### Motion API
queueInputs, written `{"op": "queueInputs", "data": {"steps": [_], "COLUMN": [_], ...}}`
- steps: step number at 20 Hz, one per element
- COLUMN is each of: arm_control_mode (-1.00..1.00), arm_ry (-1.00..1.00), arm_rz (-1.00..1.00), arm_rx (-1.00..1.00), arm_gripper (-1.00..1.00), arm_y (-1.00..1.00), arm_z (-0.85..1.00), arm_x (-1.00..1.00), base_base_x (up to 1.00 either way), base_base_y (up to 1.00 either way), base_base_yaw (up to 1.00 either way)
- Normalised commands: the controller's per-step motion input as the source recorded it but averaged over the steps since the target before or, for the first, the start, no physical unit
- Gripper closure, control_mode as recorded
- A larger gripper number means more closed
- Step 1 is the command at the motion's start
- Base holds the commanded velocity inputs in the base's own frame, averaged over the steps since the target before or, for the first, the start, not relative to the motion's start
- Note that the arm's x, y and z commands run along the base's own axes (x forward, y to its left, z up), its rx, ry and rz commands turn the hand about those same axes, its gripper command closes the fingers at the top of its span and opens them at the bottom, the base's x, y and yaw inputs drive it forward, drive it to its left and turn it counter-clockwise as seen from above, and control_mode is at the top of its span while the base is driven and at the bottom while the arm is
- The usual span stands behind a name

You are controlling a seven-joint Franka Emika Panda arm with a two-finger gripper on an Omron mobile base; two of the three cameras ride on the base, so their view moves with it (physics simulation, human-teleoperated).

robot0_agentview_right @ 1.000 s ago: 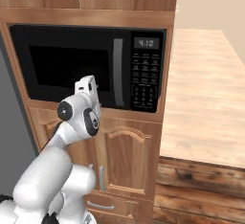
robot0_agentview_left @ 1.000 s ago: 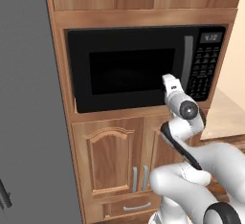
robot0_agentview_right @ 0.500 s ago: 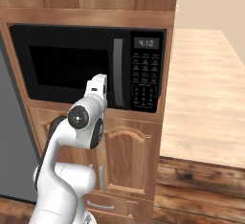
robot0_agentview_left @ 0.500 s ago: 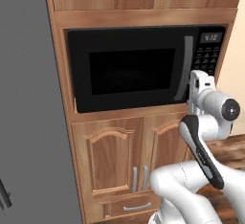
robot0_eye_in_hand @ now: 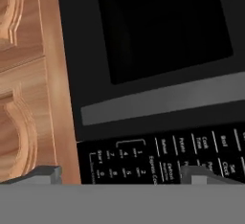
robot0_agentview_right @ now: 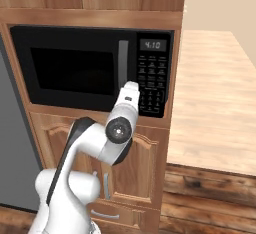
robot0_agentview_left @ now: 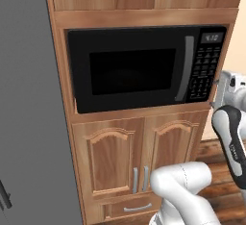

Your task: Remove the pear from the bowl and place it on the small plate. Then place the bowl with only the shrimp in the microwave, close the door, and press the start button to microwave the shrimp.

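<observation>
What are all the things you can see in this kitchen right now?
microwave: one, black, built into the wooden cabinet wall.
door: one, black with a dark window, shut, on the microwave's front.
handle: one, grey bar, upright at the door's right edge.
keypad: one, black with white buttons, right of the door, with a small clock display on top.
cabinet doors: two below the microwave, brown wood with grey handles; more above it.
drawer: one, wood, under the lower doors.
fridge: one, grey, left of the cabinets.
counter: one, light wood, right of the microwave.
arm: one, white with dark joints.
hand: one, open, by the lower keypad.
</observation>
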Motion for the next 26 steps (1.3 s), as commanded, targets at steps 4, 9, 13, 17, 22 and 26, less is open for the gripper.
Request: {"op": "queueInputs", "data": {"steps": [4,9,13,17,22,26], "arm_control_mode": [-1.0,-1.0,-1.0,-1.0,-1.0,-1.0], "arm_ry": [0.0,0.0,0.05,0.14,0.06,0.0], "arm_rz": [0.08,0.11,0.07,0.08,0.03,0.0], "arm_rx": [0.0,-0.01,-0.01,0.0,0.02,0.03], "arm_gripper": [-1.0,-1.0,-1.0,-1.0,-1.0,-1.0], "arm_y": [-0.26,-0.02,-0.04,-0.02,-0.23,-0.21], "arm_z": [-0.29,-0.32,-0.08,0.0,0.0,-0.04], "arm_x": [0.0,0.0,0.0,0.0,0.0,0.0], "base_base_x": [0.0,0.0,0.0,0.0,0.0,0.0], "base_base_y": [0.0,0.0,0.0,0.0,0.0,0.0], "base_base_yaw": [0.0,0.0,0.0,0.0,0.0,0.0]}}
